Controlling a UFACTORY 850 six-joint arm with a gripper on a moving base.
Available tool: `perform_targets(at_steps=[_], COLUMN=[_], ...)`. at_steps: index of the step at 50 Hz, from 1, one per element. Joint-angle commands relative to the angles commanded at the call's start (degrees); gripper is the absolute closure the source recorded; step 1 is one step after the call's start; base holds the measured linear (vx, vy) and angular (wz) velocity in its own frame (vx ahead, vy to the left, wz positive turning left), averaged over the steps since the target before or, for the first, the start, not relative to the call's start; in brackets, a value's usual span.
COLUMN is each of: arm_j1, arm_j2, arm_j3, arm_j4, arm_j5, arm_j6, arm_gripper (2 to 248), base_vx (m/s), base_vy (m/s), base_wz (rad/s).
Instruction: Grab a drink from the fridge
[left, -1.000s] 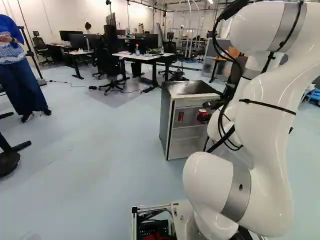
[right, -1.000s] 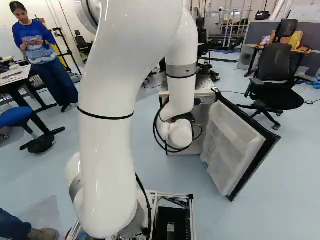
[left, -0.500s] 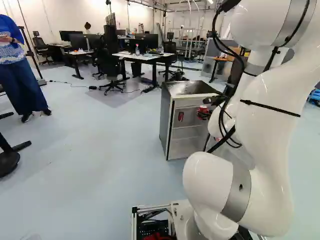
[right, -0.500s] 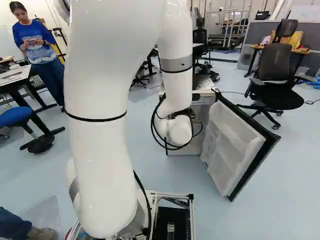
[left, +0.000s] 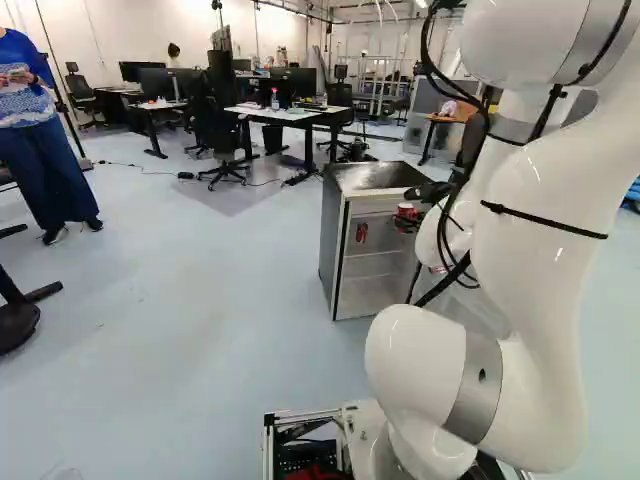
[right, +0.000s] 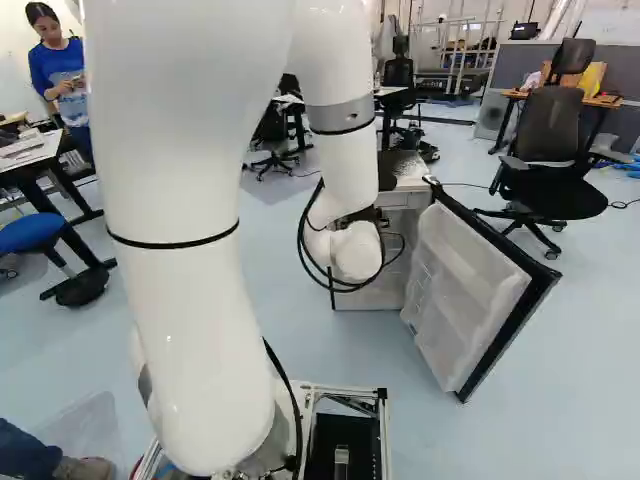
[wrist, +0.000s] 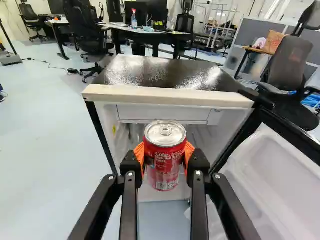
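"In front of the open fridge (left: 334, 240), what are you holding?"

"You're pinching the red can (wrist: 165, 160) upright in the gripper (wrist: 164, 152), an orange pad (wrist: 139, 156) pressing on each side of it. It's hanging by the fridge's mouth, below the level of the top; whether it's fully clear of the opening, you can't tell."

"So how should you be taking it out, if that's the step?"

"By my reckoning, you want to be drawing straight back towards the base, steady on the squeeze, since thin metal could be denting. You should be holding the can level and not be lifting until it's well past the front edge (wrist: 167, 96)."

"And what's standing in your way?"

"The door (right: 465, 285) is hanging wide open beside you, so you shouldn't be swinging that way. Your cable (left: 442, 279) is looping near the wrist and could be snagging. Beyond the door, an office chair (right: 550, 125) is standing well apart."
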Motion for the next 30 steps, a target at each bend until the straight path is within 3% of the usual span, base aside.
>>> perform_targets(at_steps=[30], arm_j1=[2.27], arm_j2=[3.70], arm_j3=[-0.96], arm_j4=[0.93], arm_j5=[-2.49], arm_j6=[0.00], arm_gripper=[153], base_vx=[0.000], base_vy=[0.000], base_wz=[0.000])
